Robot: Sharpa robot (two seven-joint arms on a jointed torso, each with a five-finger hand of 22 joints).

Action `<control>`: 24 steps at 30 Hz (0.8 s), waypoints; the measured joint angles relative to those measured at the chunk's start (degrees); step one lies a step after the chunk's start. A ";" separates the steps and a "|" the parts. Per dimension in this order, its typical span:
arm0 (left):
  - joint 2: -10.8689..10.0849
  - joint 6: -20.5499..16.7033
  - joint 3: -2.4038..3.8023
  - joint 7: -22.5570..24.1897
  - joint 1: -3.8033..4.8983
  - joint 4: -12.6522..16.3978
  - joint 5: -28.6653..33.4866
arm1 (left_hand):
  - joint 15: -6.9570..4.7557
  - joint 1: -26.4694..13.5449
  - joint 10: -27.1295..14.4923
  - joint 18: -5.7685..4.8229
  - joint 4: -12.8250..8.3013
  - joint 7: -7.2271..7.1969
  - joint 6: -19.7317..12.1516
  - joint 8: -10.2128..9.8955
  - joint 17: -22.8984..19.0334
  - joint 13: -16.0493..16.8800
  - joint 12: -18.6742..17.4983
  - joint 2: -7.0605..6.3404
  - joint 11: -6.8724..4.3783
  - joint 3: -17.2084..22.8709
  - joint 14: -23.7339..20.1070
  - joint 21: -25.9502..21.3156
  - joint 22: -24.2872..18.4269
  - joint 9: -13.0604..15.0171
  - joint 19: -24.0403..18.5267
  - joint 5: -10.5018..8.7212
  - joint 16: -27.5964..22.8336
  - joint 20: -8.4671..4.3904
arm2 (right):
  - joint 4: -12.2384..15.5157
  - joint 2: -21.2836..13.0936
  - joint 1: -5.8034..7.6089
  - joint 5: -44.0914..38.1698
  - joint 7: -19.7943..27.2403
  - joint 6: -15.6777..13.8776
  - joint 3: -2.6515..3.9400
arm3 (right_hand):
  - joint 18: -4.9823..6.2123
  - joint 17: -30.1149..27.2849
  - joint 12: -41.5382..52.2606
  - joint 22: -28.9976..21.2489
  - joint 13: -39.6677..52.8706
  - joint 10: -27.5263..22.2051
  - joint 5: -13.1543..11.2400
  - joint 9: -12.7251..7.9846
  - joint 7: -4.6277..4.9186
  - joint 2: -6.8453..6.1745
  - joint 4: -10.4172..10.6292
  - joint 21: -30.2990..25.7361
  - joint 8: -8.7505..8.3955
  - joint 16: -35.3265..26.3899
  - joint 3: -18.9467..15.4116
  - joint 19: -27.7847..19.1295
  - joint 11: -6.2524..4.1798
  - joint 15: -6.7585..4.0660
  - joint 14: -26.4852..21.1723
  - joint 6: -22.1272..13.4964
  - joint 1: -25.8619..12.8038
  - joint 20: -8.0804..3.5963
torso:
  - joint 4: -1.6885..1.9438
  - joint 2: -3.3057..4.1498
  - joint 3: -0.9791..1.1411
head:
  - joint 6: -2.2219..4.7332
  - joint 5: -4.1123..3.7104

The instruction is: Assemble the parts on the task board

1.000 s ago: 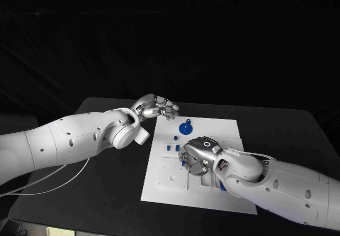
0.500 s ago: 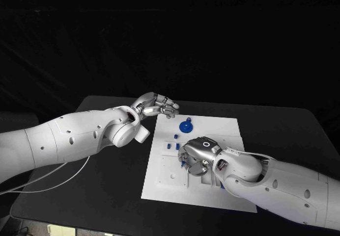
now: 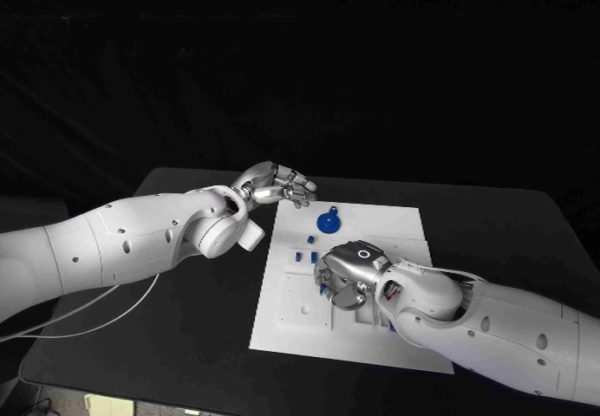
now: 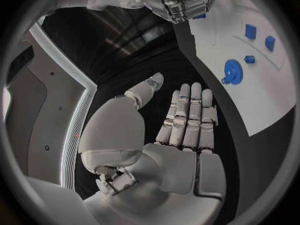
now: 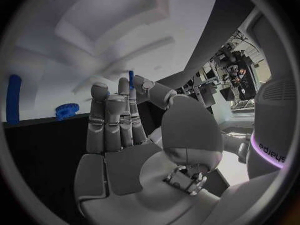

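The left hand hovered over the black tabletop, just beside the task board's far left corner, its fingers extended side by side and holding nothing. On the white board lay a blue gear near the far edge and small blue parts below it. The right hand rested over the board's middle, fingers pressed together; whether they held a part could not be told.

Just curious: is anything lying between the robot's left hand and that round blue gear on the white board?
Nothing: in the head view, bare black table and white task board separate the left hand from the blue gear.
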 measured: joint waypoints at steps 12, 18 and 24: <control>-0.04 0.04 0.00 -0.05 0.00 -0.03 0.00 | 0.00 0.00 0.00 0.58 0.15 0.00 0.00 0.00 0.05 -0.05 0.00 0.00 0.00 -0.15 0.00 0.00 -0.01 0.00 0.00 0.00 -0.22 0.00 | 0.16 -0.18 0.01 0.02 0.00 0.04 -0.07 | 0.00 0.04 0.00 0.02 0.14 0.01 0.17 0.03 -0.01 0.00 -0.07 0.00 -0.04 0.00 -0.07 -0.02 -0.01 0.02 0.02 -0.01 0.00 0.03 | -0.01 0.00 0.02 | -0.18 -0.05; -0.06 0.06 0.00 -0.07 0.00 -0.07 0.00 | 0.00 0.00 0.00 0.58 0.15 0.17 -0.17 0.00 0.05 -0.05 0.00 0.00 0.00 -0.15 0.00 0.00 0.04 0.01 0.00 0.00 -0.22 0.00 | 0.26 -0.29 -0.07 0.05 0.01 0.24 -0.17 | 0.00 0.05 0.00 0.02 0.23 0.01 0.28 0.04 -0.01 0.00 -0.07 0.00 -0.08 0.00 -0.07 0.12 -0.01 -0.07 0.27 -0.01 0.00 -0.10 | 0.00 0.00 0.02 | -0.24 -0.09; -0.06 0.07 0.00 -0.09 0.00 -0.10 0.00 | 0.00 0.00 0.00 0.57 0.15 0.20 -0.20 0.00 0.10 -0.05 0.00 0.00 0.00 -0.15 0.00 0.00 0.04 0.01 0.00 0.00 -0.22 0.00 | 0.29 -0.27 -0.06 0.07 0.01 0.30 -0.15 | 0.00 0.05 0.00 0.01 0.27 0.00 0.29 0.13 0.03 -0.01 -0.07 0.00 -0.12 0.00 -0.07 0.13 -0.01 -0.08 0.30 0.03 0.00 -0.11 | 0.00 0.00 0.01 | -0.29 -0.05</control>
